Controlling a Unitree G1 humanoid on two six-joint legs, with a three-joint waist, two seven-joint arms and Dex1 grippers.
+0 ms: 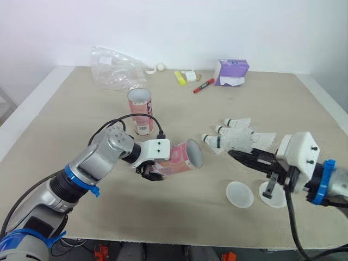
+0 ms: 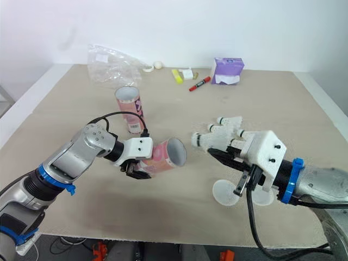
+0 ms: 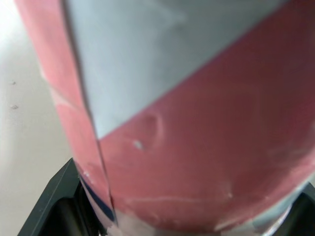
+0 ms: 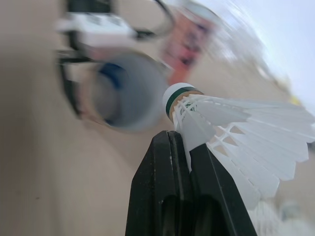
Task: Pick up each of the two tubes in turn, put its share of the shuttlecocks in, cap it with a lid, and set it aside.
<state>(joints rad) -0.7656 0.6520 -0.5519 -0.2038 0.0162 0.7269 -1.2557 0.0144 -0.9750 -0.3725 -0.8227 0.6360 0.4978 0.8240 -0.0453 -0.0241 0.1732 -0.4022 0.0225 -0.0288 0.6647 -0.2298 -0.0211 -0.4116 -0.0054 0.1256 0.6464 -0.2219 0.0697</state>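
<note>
My left gripper (image 1: 153,170) is shut on a pink tube (image 1: 181,158) and holds it tipped on its side above the table, open mouth facing right. The tube wall (image 3: 197,123) lies across that gripper's fingers (image 3: 61,196). My right gripper (image 4: 179,142) is shut on the feathers of a white shuttlecock (image 4: 236,128). Its green-banded cork points at the tube's mouth (image 4: 130,98), a short gap away. Several more shuttlecocks (image 1: 237,125) lie behind it on the table. A second pink tube (image 1: 140,110) stands upright farther back. Two translucent lids (image 1: 240,194) lie flat below the right gripper.
At the back of the beige table (image 1: 65,125) lie a crumpled plastic bag (image 1: 114,68), a purple tissue box (image 1: 232,72), a red marker (image 1: 203,86), a yellow highlighter (image 1: 179,78) and a small white ball (image 1: 160,67). The table's front edge runs just below both arms.
</note>
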